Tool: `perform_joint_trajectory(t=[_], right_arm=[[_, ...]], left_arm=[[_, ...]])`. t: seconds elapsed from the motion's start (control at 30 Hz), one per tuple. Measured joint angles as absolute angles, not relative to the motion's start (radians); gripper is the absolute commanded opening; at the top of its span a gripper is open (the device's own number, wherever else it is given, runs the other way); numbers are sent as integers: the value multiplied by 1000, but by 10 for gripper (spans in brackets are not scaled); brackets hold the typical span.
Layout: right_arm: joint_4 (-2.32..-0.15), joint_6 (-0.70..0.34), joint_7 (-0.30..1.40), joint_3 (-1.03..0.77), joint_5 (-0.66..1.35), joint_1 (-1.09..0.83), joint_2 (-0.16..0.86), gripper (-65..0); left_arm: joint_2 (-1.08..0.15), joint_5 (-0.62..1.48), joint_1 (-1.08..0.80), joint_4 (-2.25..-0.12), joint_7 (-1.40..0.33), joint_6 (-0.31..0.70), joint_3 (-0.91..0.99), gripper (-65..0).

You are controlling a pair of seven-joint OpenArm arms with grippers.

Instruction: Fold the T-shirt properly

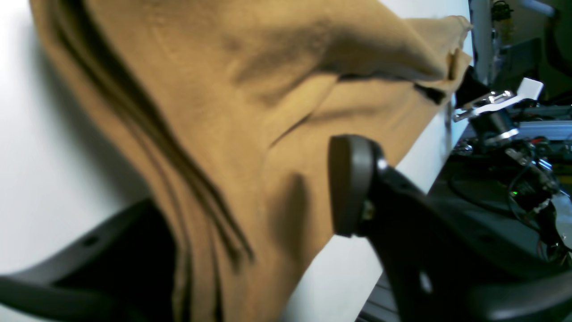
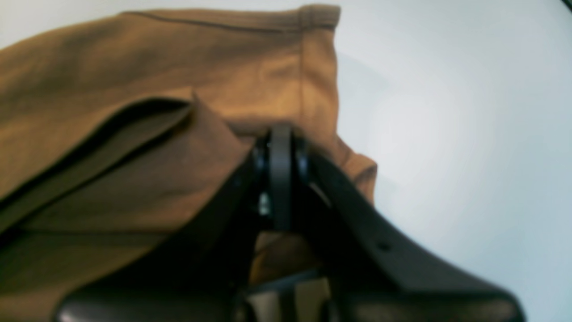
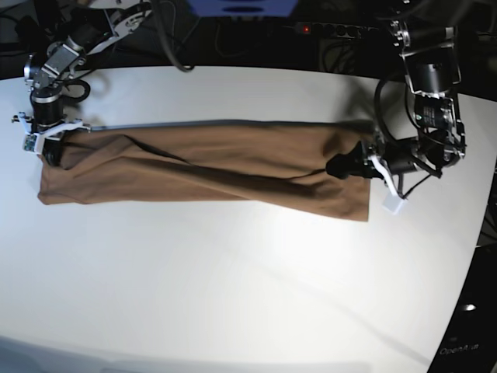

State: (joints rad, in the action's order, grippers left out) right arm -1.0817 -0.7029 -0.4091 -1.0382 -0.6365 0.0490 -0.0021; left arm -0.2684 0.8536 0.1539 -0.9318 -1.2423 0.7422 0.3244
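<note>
White table [image 3: 233, 287] bare in the lower frame. T-shirt [image 3: 210, 167] stretched as a long band across mid-frame. Right gripper [image 3: 48, 148], far left, pinched closed on the T-shirt's end. Left gripper [image 3: 345, 165], right end: jaws apart around cloth; grip undetermined.

Quick count of what's on show: one T-shirt [image 3: 217, 167], brown, the only bit of cloth anywhere. One white table [image 3: 233, 295] under it. Two robot arms, so two grippers, the left gripper [image 3: 345, 165] and the right gripper [image 3: 48, 151], one at each end of the shirt. One red light [image 3: 307, 29] glowing at the back.
</note>
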Motion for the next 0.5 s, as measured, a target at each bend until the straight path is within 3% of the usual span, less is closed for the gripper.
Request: perform_joint_trajectory(t=[0.1,0.13,0.2,0.5], right_arm=[[-1082,-703,-411,-1038,-636,49,-2,-641],[-1082,-703,-411,-1038,-636,48,-2,-641],[-1082,-704,-418,-1038,-636,46,-2,-641],[-1082,-703,-417,-1038,-629,35,-1,-641]], left_arm=[[-266,803,156,-932,-1271,754,320,-630],[-263,793,161,-932,-1271,751,318,-650],[-264,794,160,-932,-1271,745,318,-619],[-239,777,171,-940,-1279,733,321,-618]])
